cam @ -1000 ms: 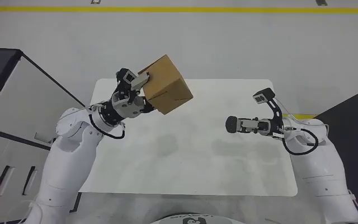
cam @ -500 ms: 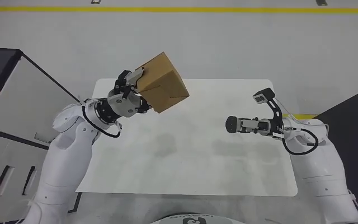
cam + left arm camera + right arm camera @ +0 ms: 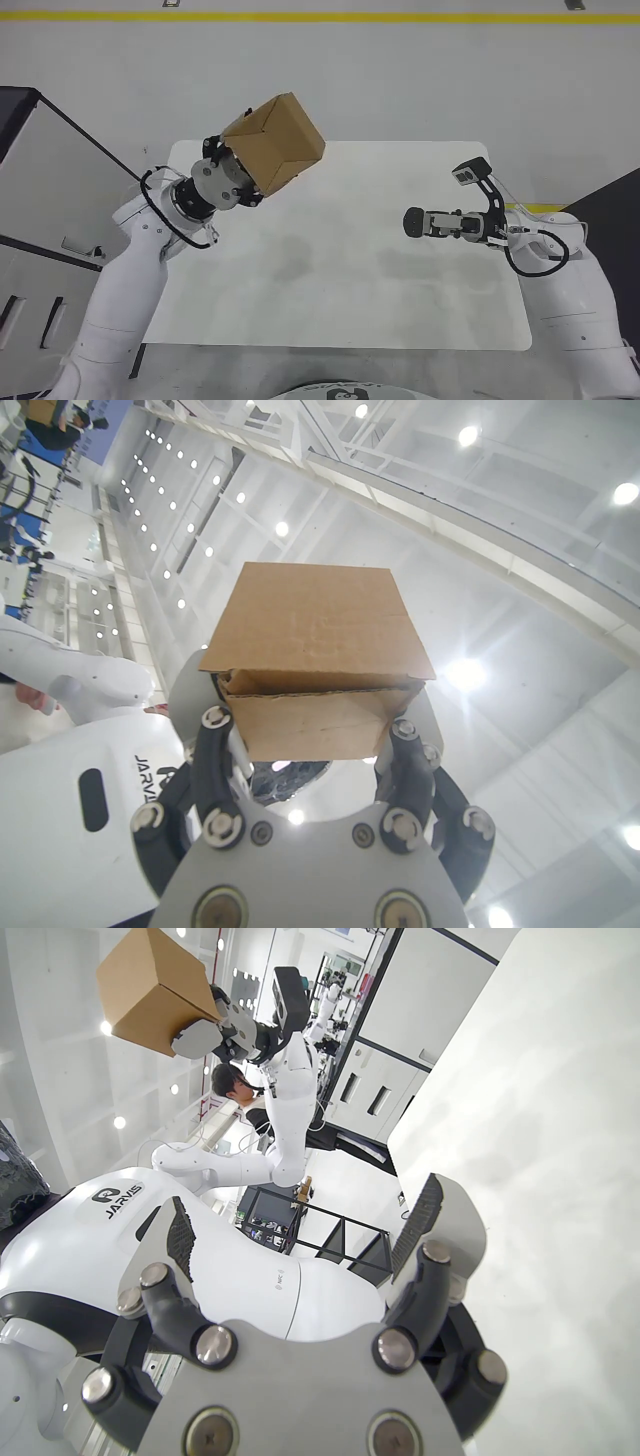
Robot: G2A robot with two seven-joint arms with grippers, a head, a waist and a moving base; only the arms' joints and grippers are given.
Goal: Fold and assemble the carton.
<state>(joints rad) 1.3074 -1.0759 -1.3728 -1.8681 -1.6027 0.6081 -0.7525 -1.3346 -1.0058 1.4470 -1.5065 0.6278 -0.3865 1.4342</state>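
Carton (image 3: 273, 143) shifted toward 10 o'clock, raised above the table (image 3: 400, 300); left gripper (image 3: 310, 730) fingers (image 3: 215, 745) clamp its flap end. Right gripper (image 3: 302, 1208), 3 o'clock: fingers (image 3: 425, 1223) wide, holding nothing.

The brown cardboard carton (image 3: 273, 141) is folded into a box. It is tilted and gripped at one end by the left end effector (image 3: 311, 724), in the air above the bench's (image 3: 400, 300) far left corner.
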